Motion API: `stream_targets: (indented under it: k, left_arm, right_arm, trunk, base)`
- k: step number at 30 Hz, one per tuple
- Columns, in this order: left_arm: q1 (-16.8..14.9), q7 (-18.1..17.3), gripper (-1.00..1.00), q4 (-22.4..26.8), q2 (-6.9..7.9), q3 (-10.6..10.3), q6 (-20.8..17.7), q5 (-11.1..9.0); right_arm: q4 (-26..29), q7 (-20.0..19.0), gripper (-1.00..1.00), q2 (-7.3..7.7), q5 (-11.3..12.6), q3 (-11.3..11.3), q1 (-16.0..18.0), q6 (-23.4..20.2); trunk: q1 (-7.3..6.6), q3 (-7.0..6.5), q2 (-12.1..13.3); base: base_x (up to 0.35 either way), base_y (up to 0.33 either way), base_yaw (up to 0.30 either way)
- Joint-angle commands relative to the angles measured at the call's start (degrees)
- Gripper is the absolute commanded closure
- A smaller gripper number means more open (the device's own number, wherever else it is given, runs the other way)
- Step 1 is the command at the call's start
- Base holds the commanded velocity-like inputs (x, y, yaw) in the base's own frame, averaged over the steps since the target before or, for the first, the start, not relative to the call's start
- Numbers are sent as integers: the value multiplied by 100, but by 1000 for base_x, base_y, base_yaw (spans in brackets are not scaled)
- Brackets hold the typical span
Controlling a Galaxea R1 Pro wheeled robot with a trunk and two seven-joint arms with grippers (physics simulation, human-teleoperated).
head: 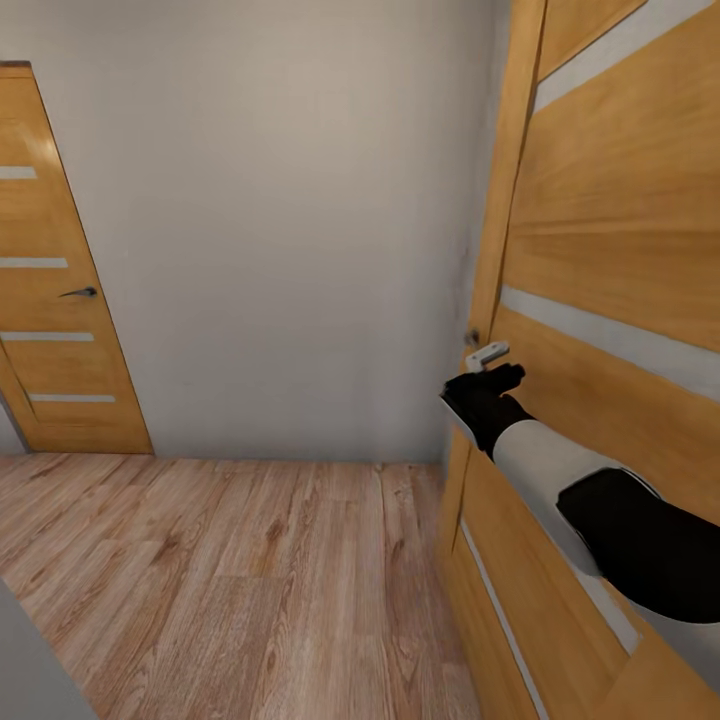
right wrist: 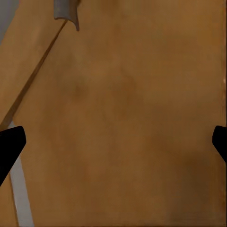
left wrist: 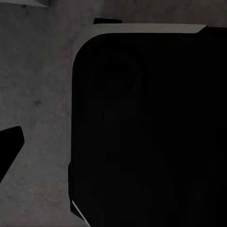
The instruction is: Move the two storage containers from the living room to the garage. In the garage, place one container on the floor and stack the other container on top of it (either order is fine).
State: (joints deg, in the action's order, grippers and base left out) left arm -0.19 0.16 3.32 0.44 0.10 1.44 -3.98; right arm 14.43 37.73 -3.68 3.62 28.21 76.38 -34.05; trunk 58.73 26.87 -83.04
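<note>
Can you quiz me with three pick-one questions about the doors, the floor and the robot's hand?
1. Where is the right gripper?
A. on the floor
B. at the near door's handle
C. at the far door

2. How many wooden doors show in the head view?
A. one
B. two
C. four

3. How do the right jaws stand?
A. open
B. shut on a bin
C. shut on a cup

Answers:
1 B, the black gripper sits just under the pale handle on the near door.
2 B, one stands far left, one close at right.
3 A, the right wrist view shows the fingertips far apart with bare wood between.
</note>
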Motion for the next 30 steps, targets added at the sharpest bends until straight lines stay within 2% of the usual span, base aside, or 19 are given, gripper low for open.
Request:
stream_targets:
  k: [1, 14, 18, 30]
  left_arm:
    - [1, 2, -100, 2, 0, -1, 14, -42]
    - [1, 2, -100, 1, -3, -18, 14, -40]
    - [1, 2, -100, -2, -8, -19, 72, -35]
    - [1, 2, -100, -7, -9, -19, 128, -33]
  right_arm:
    - [0, 44, -100, 52, -86, 45, 11, -115]
    - [-2, 19, -100, 403, -63, 45, 118, -100]
    - [-2, -23, -100, 610, -47, 45, 155, -64]
    - [-3, -29, -100, 757, -45, 39, 207, -61]
  trunk:
    - [0, 5, -4]
    - [0, 5, -4]
    - [0, 5, -4]
    - [0, 5, -4]
  base:
    - [0, 0, 0]
    - [0, 0, 0]
    - [0, 0, 0]
    - [0, 0, 0]
